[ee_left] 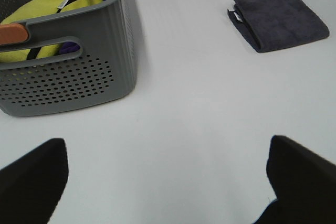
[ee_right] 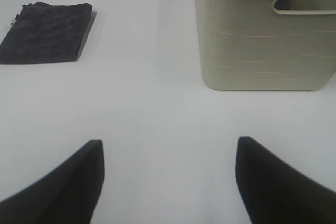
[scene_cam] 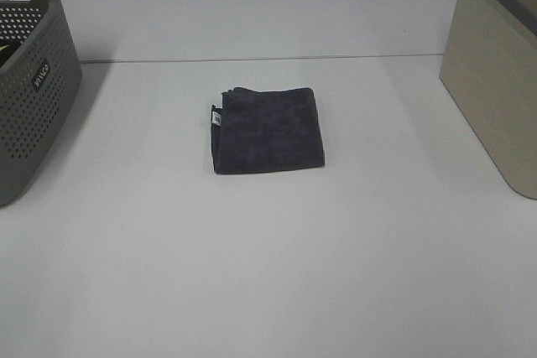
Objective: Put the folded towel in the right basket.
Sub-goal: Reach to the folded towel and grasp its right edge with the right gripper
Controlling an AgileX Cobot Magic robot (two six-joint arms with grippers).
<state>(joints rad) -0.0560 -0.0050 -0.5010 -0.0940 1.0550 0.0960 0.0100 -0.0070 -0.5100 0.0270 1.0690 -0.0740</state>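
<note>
The folded dark grey towel [scene_cam: 267, 129] lies flat in the middle of the white table, with a small white tag at its left edge. It also shows in the left wrist view [ee_left: 278, 18] and the right wrist view [ee_right: 47, 32]. The right basket [scene_cam: 495, 64] is beige with a dark rim and stands at the right edge; it also shows in the right wrist view [ee_right: 265, 35]. My left gripper [ee_left: 168, 182] is open and empty, well short of the towel. My right gripper [ee_right: 168, 177] is open and empty, with the towel and the basket both ahead of it. Neither arm shows in the exterior high view.
A grey perforated basket [scene_cam: 29, 81] stands at the left edge; in the left wrist view [ee_left: 68, 72] it holds yellow and dark cloths. A seam in the table [scene_cam: 252, 59] runs behind the towel.
</note>
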